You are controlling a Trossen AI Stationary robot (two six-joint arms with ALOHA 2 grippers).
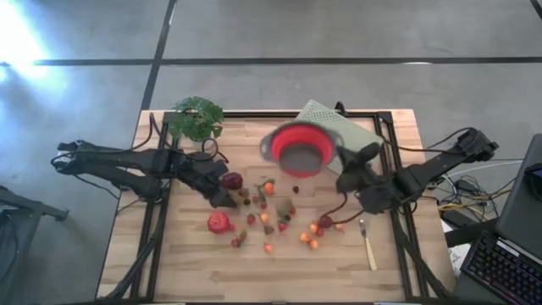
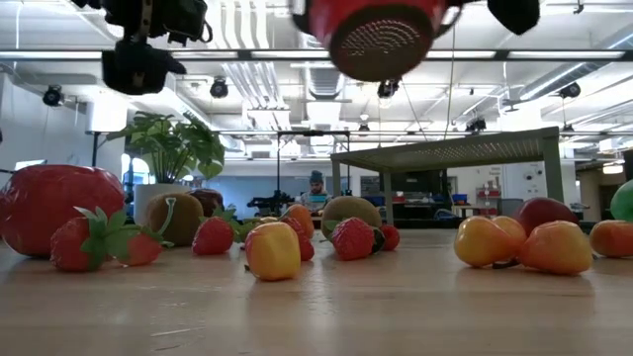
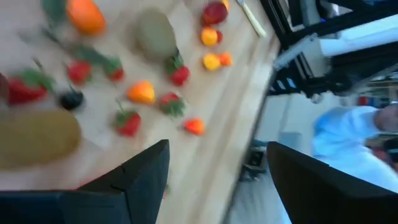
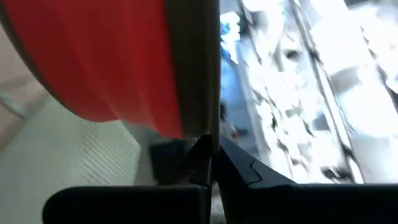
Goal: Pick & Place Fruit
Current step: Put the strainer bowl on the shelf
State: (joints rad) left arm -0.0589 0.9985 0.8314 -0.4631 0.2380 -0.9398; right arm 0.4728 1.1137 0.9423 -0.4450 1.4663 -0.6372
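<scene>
The right gripper [image 1: 354,159] was shut on the rim of a red colander [image 1: 298,149], holding it in the air above the desk [image 1: 254,271]; in the right wrist view its fingers [image 4: 205,163] pinched the rim edge. The left gripper [image 1: 225,197] hung over the fruit [image 1: 269,216] with its fingers [image 3: 146,171] parted and nothing between them. The fruit lay scattered across the middle of the desk, a big magenta-red piece [image 1: 219,223] nearest the left arm. A knife [image 1: 367,247] lay at the right, and a plant [image 1: 196,118] stood at the back left corner.
</scene>
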